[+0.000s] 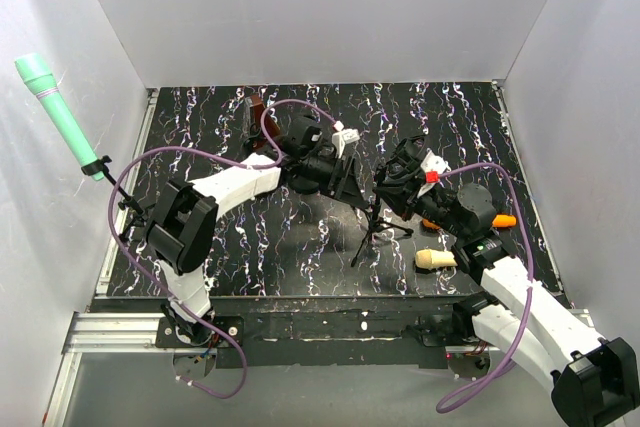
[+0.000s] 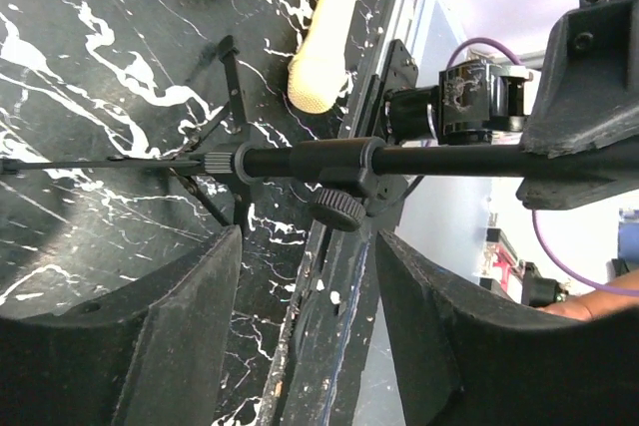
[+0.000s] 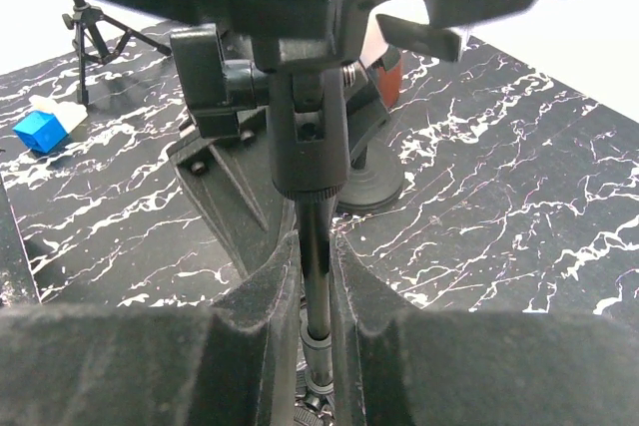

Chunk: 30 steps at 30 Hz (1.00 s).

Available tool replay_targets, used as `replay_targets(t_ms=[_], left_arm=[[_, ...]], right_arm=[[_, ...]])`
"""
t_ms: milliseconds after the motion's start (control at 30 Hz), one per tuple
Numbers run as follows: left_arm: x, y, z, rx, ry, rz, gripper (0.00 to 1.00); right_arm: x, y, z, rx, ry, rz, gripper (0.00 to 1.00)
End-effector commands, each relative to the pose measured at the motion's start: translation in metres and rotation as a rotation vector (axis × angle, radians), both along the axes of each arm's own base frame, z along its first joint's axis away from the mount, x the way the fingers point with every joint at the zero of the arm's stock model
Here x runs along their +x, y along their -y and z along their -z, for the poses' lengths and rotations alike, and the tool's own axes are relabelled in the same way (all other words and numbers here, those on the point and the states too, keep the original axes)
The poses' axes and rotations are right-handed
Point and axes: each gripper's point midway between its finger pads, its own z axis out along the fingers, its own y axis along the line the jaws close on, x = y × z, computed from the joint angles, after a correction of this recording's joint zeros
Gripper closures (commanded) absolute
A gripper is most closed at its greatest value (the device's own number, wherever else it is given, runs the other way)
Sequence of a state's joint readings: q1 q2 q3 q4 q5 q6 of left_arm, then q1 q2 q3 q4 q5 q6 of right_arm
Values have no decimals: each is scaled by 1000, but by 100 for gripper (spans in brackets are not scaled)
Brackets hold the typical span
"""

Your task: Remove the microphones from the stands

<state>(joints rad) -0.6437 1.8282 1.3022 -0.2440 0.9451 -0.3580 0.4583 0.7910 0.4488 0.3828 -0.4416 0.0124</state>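
Steadying the stand (image 1: 372,237) | right gripper (image 3: 316,256) clamped it against tipping | left gripper (image 2: 310,246) was open beside stand | microphone (image 1: 436,259) lay near stand, apparently freed

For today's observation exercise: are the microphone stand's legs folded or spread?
Spread. The left wrist view shows the stand's legs splayed apart on the table; the top view agrees.

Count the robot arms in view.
2. The left arm reaches in from the left, the right arm from the right; both meet at the stand in the middle. None seem hidden.
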Motion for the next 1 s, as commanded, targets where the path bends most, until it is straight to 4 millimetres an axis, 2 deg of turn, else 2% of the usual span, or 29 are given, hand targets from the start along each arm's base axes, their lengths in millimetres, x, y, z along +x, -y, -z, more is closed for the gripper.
replay_targets(t_ms=[0,100,300,433,533,667,833,967], left_arm=[[10,-6,-46,-31,152,-21,43],[11,-8,-51,-29,182,-26,43],[18,-10,-59,-27,244,-35,43],[23,-12,-67,-33,251,-49,42],[26,-13,-72,-44,268,-51,42],[30,-13,-78,-66,311,-58,42],[34,-15,-90,-76,394,-48,42],[37,-19,-103,-85,483,-36,41]], right_arm=[[-18,20,94,-198,-296,36,99],[-20,22,93,-219,-294,33,93],[-29,27,86,-289,-282,1,57],[-33,40,75,-348,-241,25,45],[-44,48,68,-384,-196,12,41],[-59,59,72,-445,-149,-10,36],[-82,80,81,-561,-141,-32,36],[-101,93,79,-616,-133,-58,36]])
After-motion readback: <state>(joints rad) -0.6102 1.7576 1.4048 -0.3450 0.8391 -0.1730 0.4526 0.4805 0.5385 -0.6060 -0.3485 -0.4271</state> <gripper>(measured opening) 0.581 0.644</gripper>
